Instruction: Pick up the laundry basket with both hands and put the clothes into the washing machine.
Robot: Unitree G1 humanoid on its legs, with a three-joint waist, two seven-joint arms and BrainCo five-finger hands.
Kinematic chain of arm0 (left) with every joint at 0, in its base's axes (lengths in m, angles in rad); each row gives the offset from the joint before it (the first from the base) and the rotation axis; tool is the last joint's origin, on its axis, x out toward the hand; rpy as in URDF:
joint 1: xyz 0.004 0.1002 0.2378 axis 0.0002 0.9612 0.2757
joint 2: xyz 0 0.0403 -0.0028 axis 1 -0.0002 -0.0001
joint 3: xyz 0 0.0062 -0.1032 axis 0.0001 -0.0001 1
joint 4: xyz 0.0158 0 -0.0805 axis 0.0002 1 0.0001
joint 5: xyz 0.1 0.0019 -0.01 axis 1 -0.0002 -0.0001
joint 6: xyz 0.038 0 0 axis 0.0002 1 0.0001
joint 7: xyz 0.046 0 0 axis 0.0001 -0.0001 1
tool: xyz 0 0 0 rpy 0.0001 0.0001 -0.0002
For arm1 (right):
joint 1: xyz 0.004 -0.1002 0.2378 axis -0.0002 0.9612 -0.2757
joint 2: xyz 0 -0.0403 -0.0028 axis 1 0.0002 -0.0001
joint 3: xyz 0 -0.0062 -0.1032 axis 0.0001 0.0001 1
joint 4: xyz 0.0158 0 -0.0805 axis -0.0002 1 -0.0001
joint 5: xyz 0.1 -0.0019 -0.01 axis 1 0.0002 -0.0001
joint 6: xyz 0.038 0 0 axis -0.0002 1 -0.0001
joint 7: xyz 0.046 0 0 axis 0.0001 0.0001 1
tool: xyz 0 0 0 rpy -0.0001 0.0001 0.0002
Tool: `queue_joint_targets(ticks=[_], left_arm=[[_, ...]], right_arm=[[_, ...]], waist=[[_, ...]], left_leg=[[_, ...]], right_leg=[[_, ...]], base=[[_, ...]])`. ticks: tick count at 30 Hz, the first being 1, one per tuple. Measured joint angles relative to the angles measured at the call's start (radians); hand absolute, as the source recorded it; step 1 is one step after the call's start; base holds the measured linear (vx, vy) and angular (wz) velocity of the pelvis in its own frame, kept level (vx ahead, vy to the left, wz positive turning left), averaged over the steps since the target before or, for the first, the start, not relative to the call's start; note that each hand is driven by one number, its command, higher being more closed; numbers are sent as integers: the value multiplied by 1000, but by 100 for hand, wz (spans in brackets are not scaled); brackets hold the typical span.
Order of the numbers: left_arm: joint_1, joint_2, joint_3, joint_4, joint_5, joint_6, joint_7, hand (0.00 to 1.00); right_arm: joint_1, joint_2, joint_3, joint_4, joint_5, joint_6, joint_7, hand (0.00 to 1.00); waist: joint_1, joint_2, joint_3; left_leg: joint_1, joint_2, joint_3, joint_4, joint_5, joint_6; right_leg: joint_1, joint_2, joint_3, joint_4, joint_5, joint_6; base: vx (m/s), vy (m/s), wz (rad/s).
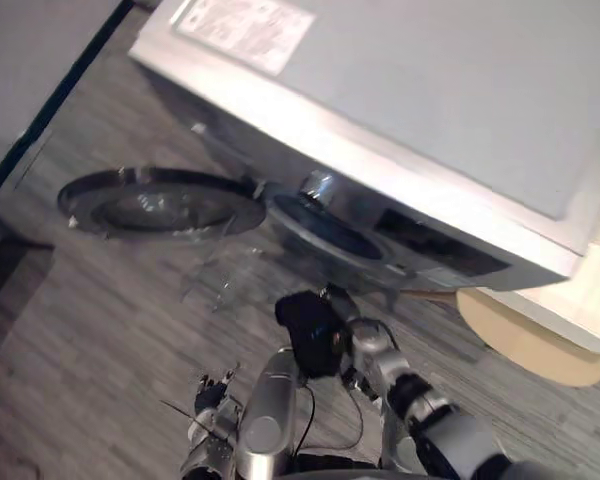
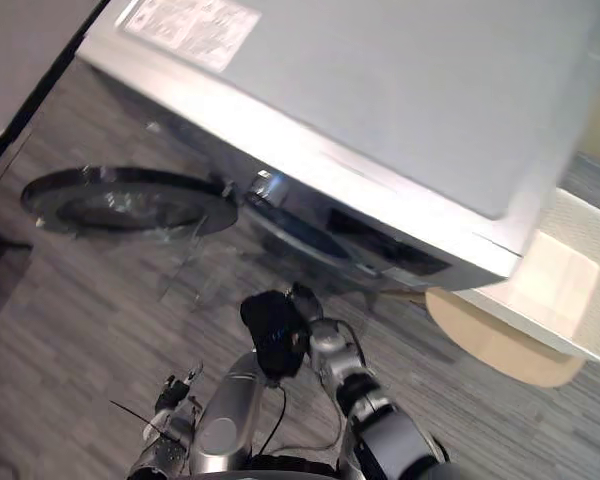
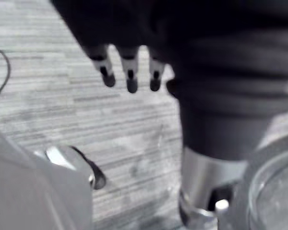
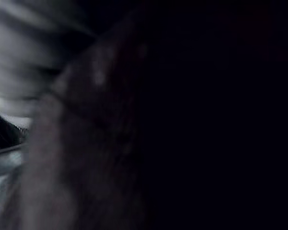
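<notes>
Silver washing machine (image 1: 410,110), door (image 1: 160,205) wide at ten o'clock; left robot hand (image 3: 128,72) slack-fingered, right robot hand (image 1: 308,325) closed on a dark cloth; aim into drum (image 1: 325,228).

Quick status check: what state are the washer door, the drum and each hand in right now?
washing machine door: open, swung wide to the robot's left.
drum opening: uncovered; inside too dark to tell.
left hand: open, empty, over the floor.
right hand: held up before the drum opening; closed on a dark cloth.

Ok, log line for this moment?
washing machine door: open | left robot hand: open, empty, over floor | right robot hand: in front of drum opening
</notes>
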Motion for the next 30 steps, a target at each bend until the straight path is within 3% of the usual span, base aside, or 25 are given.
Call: queue_joint_targets(ticks=[5,9,12,20,30], left_arm=[[-4,-18,-16,-47,-15,0,1,0],[-21,-54,-3,-106,-33,-1,-1,0],[-27,-64,-5,-162,-48,-2,-2,0],[-47,-74,-1,-309,-71,-23,-1,0],[-44,-74,-5,-368,-111,-23,47,0]], right_arm=[[-209,3,-264,145,68,5,-69,100],[-372,-120,-468,157,149,-7,-139,100],[-457,-226,-548,126,241,-34,-183,100],[-616,-471,-586,24,554,-146,-272,100],[-660,-550,-512,-205,802,-314,-393,100]], waist=[[65,25,11],[115,44,20],[136,61,25],[170,71,26],[170,73,25]], left_leg=[[-109,-36,-74,29,30,8],[-224,-51,-118,74,40,10],[-298,-68,-142,85,45,6],[-430,-88,-163,74,89,7],[-588,-57,-158,163,90,11]], right_leg=[[-53,-39,-92,52,-24,-6],[-127,-53,-132,85,-30,-14],[-184,-73,-164,110,-34,-17],[-314,-97,-187,133,-34,-17],[-419,-78,-208,160,-24,-23]], base=[[-32,18,55],[-1,10,30],[-1,10,27],[34,-11,8],[-11,11,-4]])
